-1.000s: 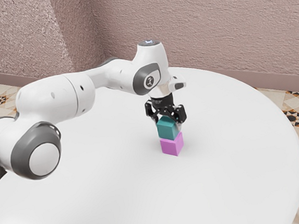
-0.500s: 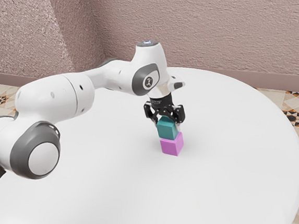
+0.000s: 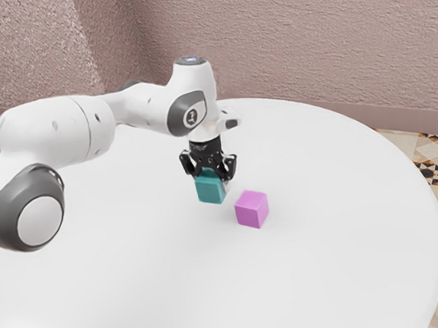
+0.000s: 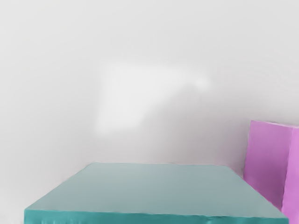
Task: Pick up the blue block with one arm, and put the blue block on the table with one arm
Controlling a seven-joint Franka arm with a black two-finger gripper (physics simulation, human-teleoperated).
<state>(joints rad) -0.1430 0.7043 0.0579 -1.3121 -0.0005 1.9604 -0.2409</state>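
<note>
And here is the gripper [image 3: 211,184], its fingers clamped on the blue block [image 3: 210,189] from two sides, right around the middle of the exterior view! The block (more teal than blue, to be fair) sits upright between them, above or on the white table [image 3: 340,238]; whether its underside touches, I cannot tell. Over to the exterior view's right and a little nearer, there's the pink block [image 3: 251,209], resting on the tabletop, close by. The white arm [image 3: 55,131] reaches in from the exterior view's left, with the rough wall [image 3: 270,44] on the far side. In the wrist view, the blue block's broad flat face shows beneath the hand, pink block beside it.
</note>
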